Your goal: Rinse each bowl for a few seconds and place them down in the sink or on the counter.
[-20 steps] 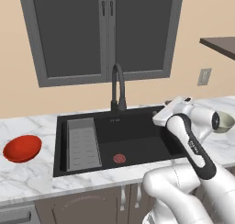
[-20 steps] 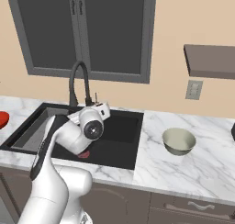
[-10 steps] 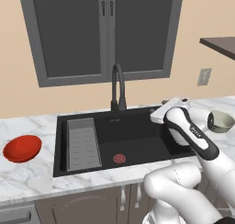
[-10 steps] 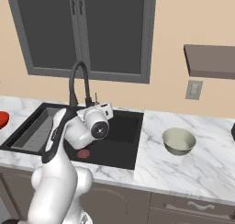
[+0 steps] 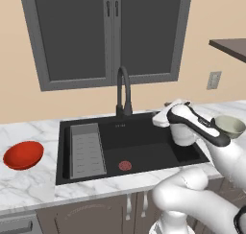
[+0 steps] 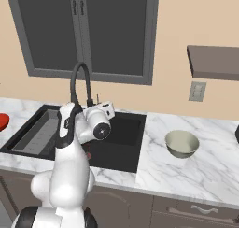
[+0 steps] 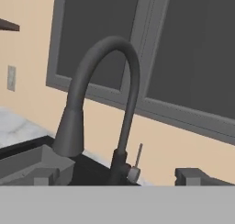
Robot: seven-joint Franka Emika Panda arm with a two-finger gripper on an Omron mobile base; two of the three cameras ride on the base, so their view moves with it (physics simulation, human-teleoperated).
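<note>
The shallow red bowl rests on the counter left of the sink; its edge also peeks into the right base view. To the right of the sink, the grey-beige bowl stands upright on the marble. My gripper hovers over the sink's right half, level with the black arched tap. In the hand view the gripper is open. Its fingertips stand wide apart with nothing held, and the tap is straight ahead.
A grey ribbed tray fills the sink's left part, and the red drain lies mid-basin. A dark-framed window is behind the tap. A brown shelf and a wall socket are at the right.
The hand has shifted slightly left over the basin, toward the tap, and the forearm has swung. Both bowls stayed put and the jaws stayed wide.
</note>
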